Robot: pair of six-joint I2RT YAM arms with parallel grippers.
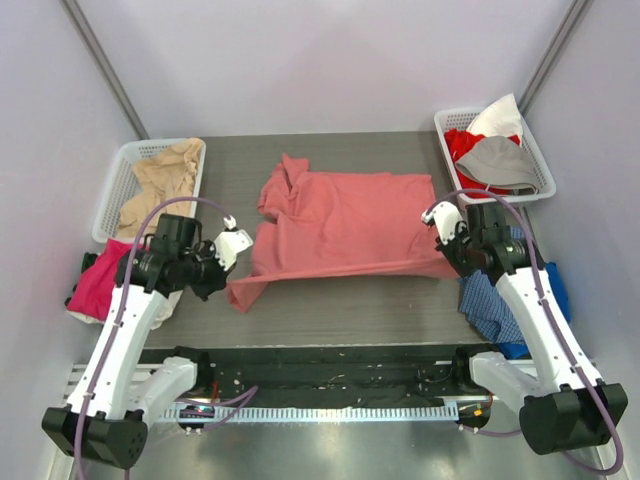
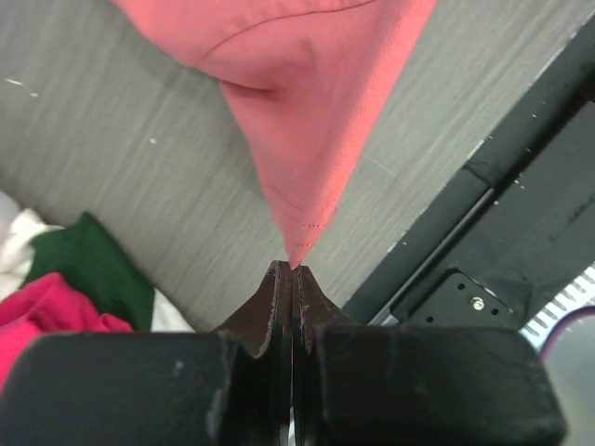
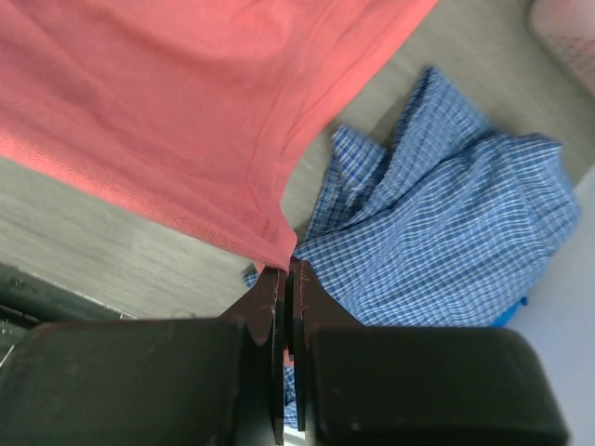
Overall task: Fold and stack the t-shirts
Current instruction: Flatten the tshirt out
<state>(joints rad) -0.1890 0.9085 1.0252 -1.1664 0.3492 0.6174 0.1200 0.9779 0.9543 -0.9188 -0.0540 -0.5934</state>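
A salmon-red t-shirt (image 1: 345, 225) lies spread across the middle of the grey table, partly folded along its far left. My left gripper (image 1: 226, 288) is shut on the shirt's near left corner. In the left wrist view the cloth (image 2: 307, 121) tapers to a point pinched between the closed fingertips (image 2: 294, 269). My right gripper (image 1: 449, 263) is shut on the near right corner. The right wrist view shows the hemmed edge (image 3: 186, 139) caught between its closed tips (image 3: 289, 267).
A white basket (image 1: 118, 178) at the far left holds a beige shirt (image 1: 165, 180). A second basket (image 1: 540, 160) at the far right holds red, white and grey shirts. A magenta-pink shirt (image 1: 100, 280) lies left of the left arm, and a blue checked cloth (image 1: 490, 295) lies under the right arm.
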